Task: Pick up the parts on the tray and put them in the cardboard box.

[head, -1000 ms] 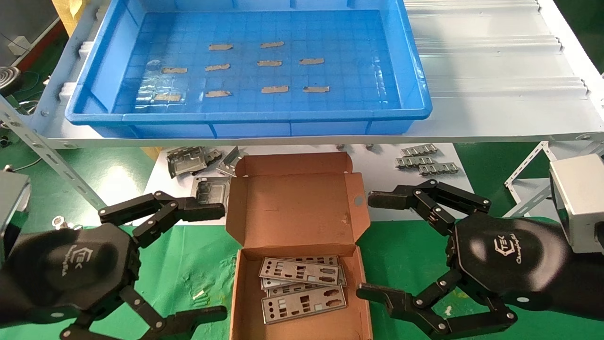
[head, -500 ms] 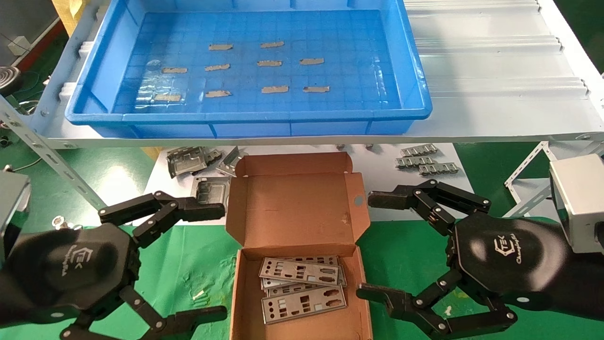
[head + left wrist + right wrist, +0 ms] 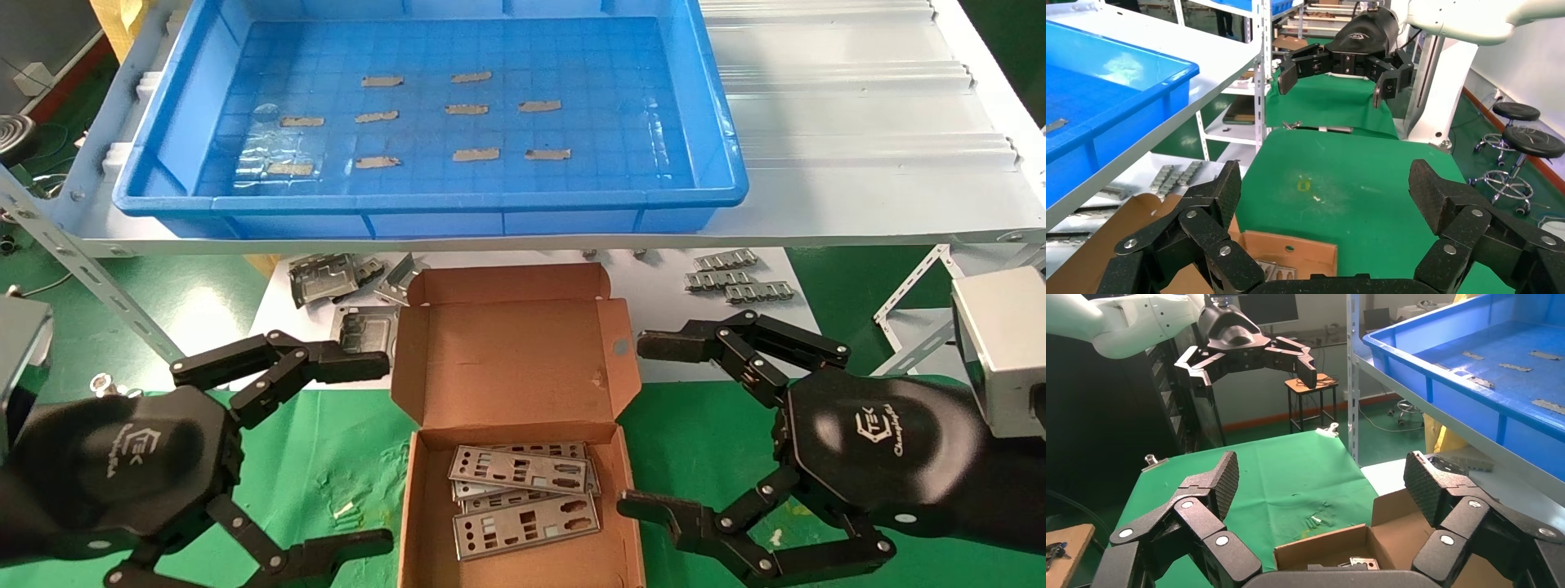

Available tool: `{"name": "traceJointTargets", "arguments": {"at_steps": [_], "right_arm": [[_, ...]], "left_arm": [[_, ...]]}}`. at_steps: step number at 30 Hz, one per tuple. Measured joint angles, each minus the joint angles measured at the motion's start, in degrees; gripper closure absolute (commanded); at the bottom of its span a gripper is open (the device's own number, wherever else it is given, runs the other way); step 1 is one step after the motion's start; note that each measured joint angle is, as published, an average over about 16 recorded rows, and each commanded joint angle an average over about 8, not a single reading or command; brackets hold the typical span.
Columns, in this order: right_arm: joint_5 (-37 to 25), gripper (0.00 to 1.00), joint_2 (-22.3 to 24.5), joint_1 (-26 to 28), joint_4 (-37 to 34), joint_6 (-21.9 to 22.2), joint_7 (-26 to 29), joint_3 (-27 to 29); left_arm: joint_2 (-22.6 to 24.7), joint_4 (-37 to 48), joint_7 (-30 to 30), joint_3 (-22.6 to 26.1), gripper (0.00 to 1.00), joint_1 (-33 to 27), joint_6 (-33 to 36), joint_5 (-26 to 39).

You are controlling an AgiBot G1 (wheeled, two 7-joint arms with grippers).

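Parts [image 3: 521, 500] lie stacked flat in the box [image 3: 515, 371], which sits lid-open on the green worktop [image 3: 327, 457] between both grippers. Tray [image 3: 719, 175] on the shelf above holds only metal strips [image 3: 476, 154]. Left gripper [image 3: 384, 453] hovers just left of the box, jaws spread wide, holding nothing. Right gripper [image 3: 641, 425] hovers just right of it, jaws likewise spread and unloaded. Grey brackets [image 3: 343, 278] lie on the white sheet behind the box.
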Motion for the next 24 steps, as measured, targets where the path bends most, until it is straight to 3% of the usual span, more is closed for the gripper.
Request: {"name": "traceJointTargets", "arguments": {"at_steps": [24], "right_arm": [[0.0,0.0,0.0,0.0,0.0,0.0,0.0,0.0]], "left_arm": [[0.0,0.0,0.0,0.0,0.0,0.0,0.0,0.0]]}}
